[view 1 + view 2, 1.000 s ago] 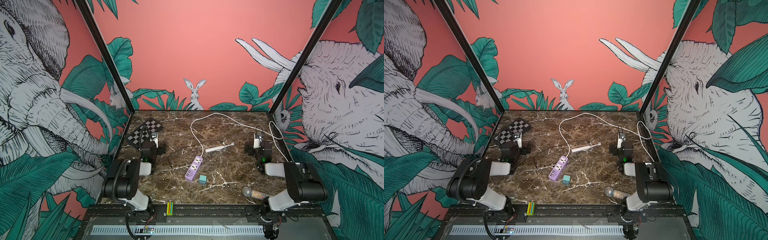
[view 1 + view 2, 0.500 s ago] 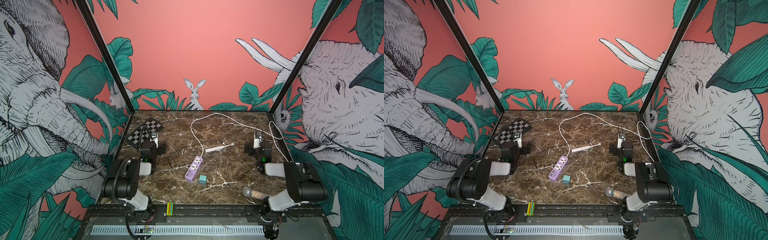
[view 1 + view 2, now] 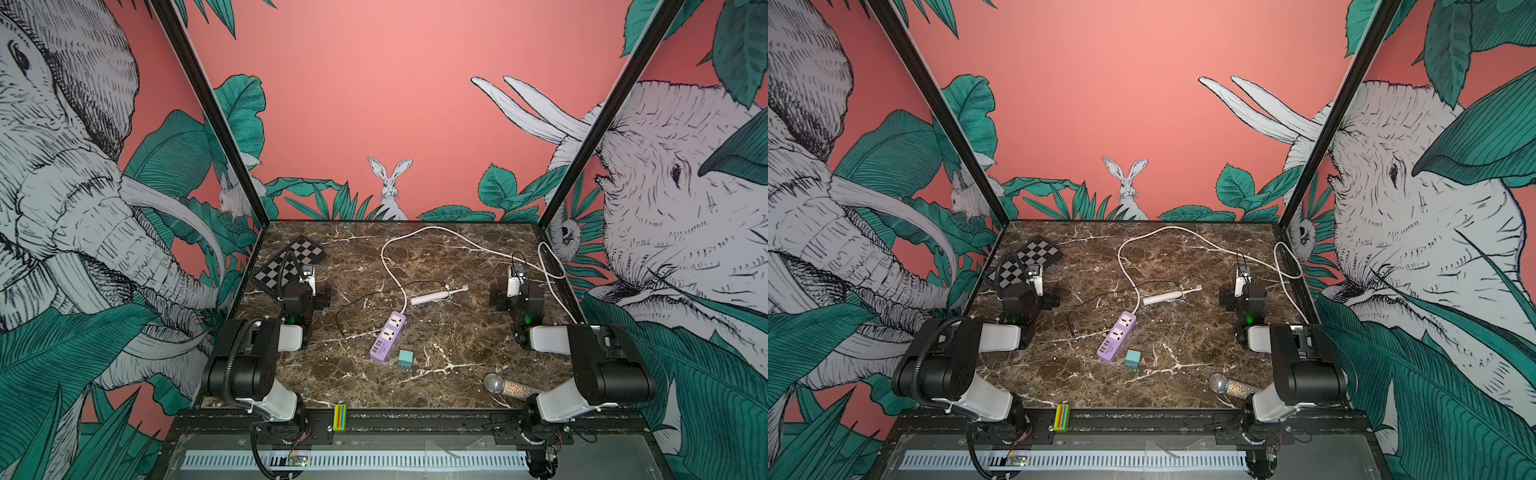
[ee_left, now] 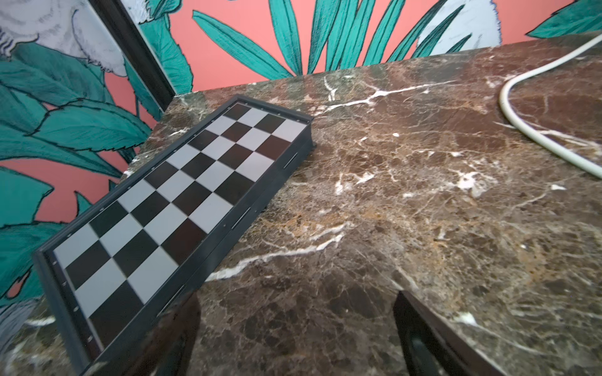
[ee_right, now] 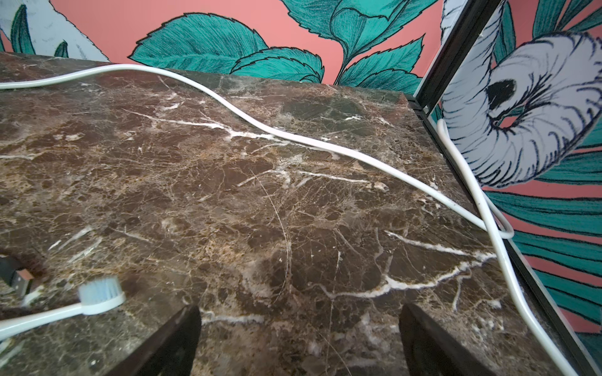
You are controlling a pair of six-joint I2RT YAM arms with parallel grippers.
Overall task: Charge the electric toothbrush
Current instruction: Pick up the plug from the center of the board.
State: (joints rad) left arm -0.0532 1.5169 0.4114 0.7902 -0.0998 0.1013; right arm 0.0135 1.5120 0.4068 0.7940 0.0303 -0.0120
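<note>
Marble top (image 3: 465, 345), charging not begun.
Toothbrush (image 3: 436, 295) lies flat mid-table, just beyond the strip (image 3: 388, 341), black cable (image 5: 19, 276) alongside, likely reachable by either arm; left gripper (image 4: 299, 328) and right gripper (image 5: 303, 332), 2 wide-open empty pincers, flank it, well apart.

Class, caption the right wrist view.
White electric toothbrush with bluish bristles lies on brown marble table; white cable snakes across.

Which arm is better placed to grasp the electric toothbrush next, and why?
Right, likely: the electric toothbrush lies nearer the right tool, bristle head toward it; the left tool faces the chessboard.
</note>
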